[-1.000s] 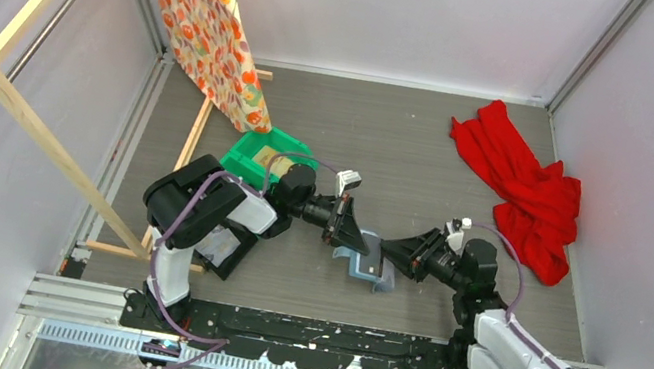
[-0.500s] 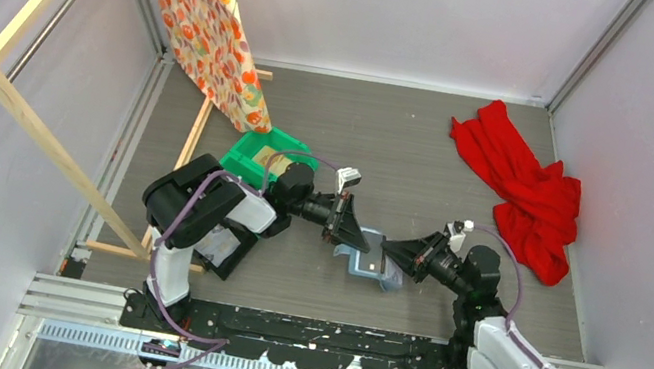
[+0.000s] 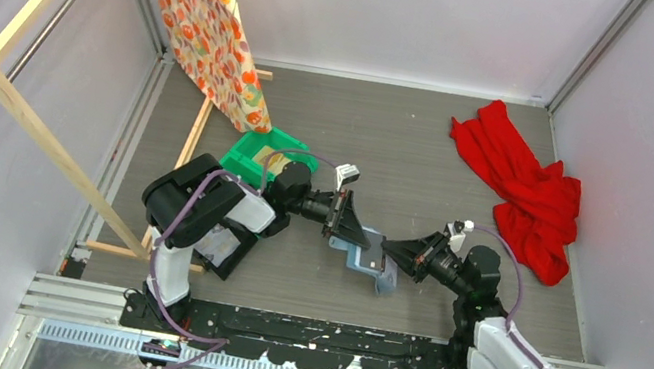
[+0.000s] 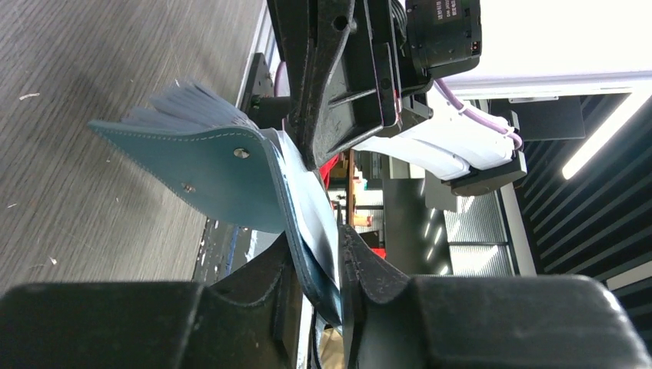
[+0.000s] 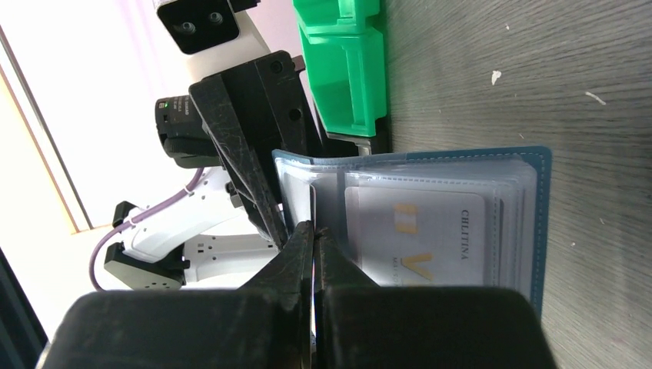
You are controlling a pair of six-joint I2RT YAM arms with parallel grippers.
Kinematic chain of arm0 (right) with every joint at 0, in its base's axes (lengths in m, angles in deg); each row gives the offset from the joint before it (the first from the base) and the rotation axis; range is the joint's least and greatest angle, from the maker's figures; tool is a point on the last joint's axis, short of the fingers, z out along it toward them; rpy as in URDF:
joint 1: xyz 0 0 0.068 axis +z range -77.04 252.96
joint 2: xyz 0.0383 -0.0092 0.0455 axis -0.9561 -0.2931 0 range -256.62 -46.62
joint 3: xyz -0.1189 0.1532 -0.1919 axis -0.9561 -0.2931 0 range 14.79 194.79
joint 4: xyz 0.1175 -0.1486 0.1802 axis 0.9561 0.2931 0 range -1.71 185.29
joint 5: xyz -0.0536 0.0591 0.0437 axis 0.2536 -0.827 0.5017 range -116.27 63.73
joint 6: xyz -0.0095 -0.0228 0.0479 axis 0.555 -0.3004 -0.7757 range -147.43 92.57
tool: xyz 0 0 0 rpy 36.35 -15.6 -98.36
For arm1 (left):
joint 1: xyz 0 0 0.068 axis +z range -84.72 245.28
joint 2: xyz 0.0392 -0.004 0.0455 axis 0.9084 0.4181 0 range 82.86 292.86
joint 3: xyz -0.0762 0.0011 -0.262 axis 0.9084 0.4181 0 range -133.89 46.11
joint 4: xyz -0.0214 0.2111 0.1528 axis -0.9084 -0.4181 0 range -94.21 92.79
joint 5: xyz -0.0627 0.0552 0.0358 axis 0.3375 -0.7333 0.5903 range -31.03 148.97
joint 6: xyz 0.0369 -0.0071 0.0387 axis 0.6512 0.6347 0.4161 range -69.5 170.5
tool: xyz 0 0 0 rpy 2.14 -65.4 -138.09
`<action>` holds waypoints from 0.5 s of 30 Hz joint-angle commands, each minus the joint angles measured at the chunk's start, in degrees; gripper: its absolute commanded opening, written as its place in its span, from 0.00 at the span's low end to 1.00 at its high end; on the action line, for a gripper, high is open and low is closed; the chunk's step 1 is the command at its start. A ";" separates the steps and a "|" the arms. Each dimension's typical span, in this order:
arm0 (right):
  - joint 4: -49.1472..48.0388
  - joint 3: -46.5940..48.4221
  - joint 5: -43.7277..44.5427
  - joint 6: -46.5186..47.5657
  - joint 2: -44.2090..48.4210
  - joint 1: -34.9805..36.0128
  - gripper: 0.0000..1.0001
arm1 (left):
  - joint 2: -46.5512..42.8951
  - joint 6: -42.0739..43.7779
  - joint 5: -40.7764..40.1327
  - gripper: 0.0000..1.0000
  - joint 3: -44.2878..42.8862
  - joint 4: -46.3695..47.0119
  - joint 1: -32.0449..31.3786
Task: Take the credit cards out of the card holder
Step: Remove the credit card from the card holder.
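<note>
The right gripper (image 5: 314,229) has its fingers pressed flat together on a thin pale sheet (image 5: 311,201), seen edge-on, that stands up from the open inside of the card holder (image 5: 543,231). Just beside those fingertips, on the side toward the table (image 5: 500,77), the credit cards (image 5: 419,231) sit in clear sleeves. The front one is pale, with a gold mark and a line of print.

The left gripper (image 4: 315,254) faces the right one from the opposite side. The teal cover and a pale sheet lying against it pass between the left gripper's fingers (image 4: 361,269). From the wrist view I cannot tell whether they clamp the cover or merely flank it. Beyond the left fingertips the cover bends away, showing two small studs, and the sleeves fan out at its far edge.

Seen from above, the card holder lies between the two sets of fingertips. A green bin (image 3: 257,154) stands behind the left gripper, well apart from the right fingers.
</note>
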 commanded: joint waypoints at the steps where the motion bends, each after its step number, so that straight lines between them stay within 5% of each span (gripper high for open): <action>1: -1.58 -0.38 0.16 0.51 -0.89 0.18 0.01 | -1.50 -2.05 -0.72 0.22 0.67 8.46 1.06; 5: -1.38 -2.69 0.73 0.99 -1.02 -0.09 0.01 | -1.05 -3.54 -0.65 0.22 1.61 11.12 1.86; 9: -1.55 -2.97 1.00 1.05 -1.27 -0.24 0.01 | -1.28 -3.43 -0.55 0.14 2.05 11.20 1.90; 11: -1.66 -3.00 0.87 0.97 -1.28 -0.35 0.01 | -1.05 -3.40 -0.60 0.01 2.01 11.07 2.01; 15: -1.59 -3.22 0.80 0.63 -0.89 -0.57 0.01 | -1.01 -3.14 -1.06 0.01 2.25 11.21 2.14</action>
